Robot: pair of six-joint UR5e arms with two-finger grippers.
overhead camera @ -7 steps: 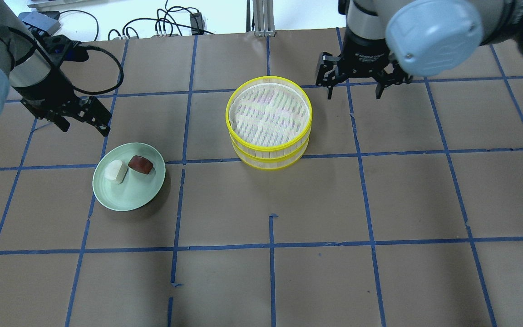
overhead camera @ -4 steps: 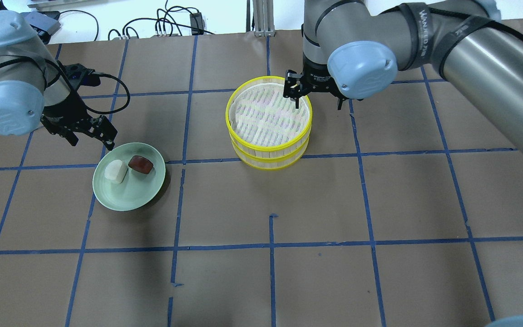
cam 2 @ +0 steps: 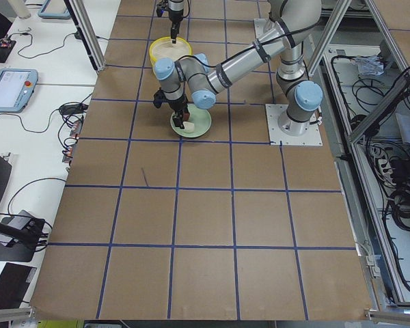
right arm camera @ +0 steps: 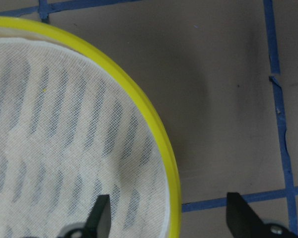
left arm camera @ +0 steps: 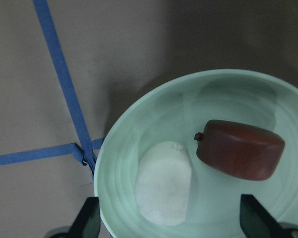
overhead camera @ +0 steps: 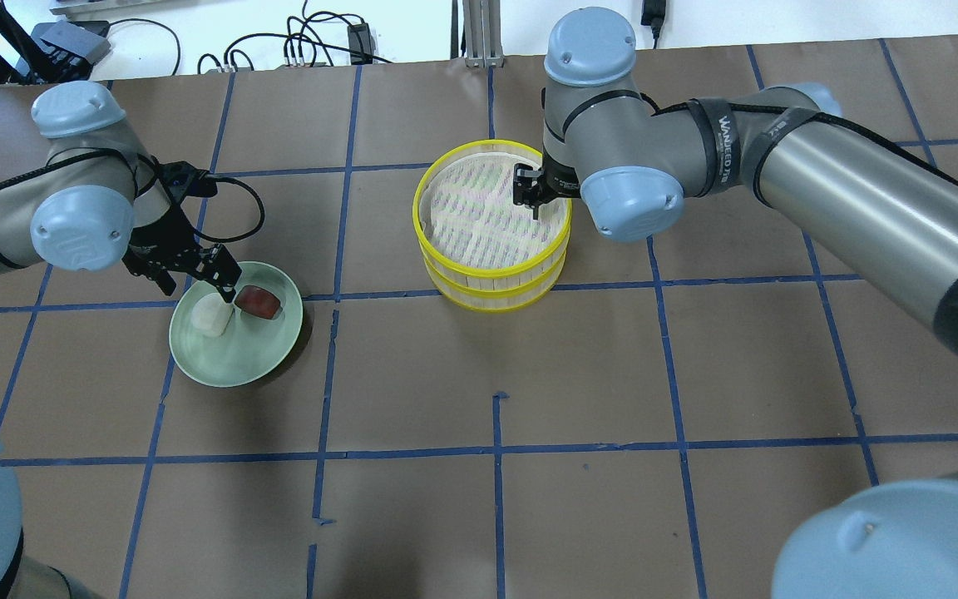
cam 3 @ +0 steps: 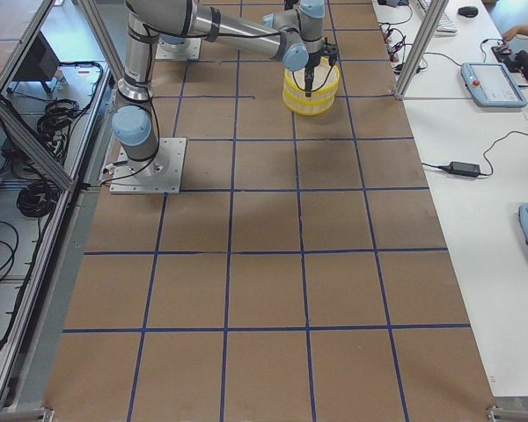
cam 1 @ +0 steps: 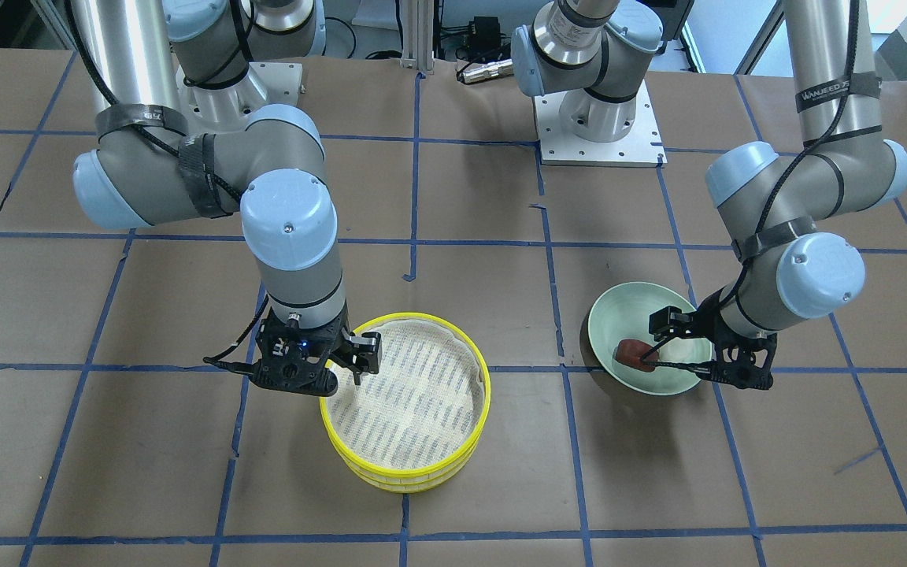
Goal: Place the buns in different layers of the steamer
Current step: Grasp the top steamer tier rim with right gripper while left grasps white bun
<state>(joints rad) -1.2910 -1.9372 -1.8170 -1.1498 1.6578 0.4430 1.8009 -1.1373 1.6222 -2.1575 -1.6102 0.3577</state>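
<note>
Buns, a smooth oval white bun (left arm camera: 164, 191) and a rounded reddish-brown bun (left arm camera: 238, 148), lie side by side in the glossy pale green dish (left arm camera: 154, 114) under the wide-spread left gripper (left arm camera: 171, 220), while the right gripper (right arm camera: 169, 215), equally spread, straddles the round, mesh-lined steamer (overhead camera: 487, 283) at its yellow rim.

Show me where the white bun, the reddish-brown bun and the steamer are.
white bun (left arm camera: 164, 184): left wrist view, middle of its top.
reddish-brown bun (left arm camera: 241, 154): left wrist view, middle of its upper face.
steamer (overhead camera: 479, 220): overhead view, bare mesh liner of the top tier.
</note>
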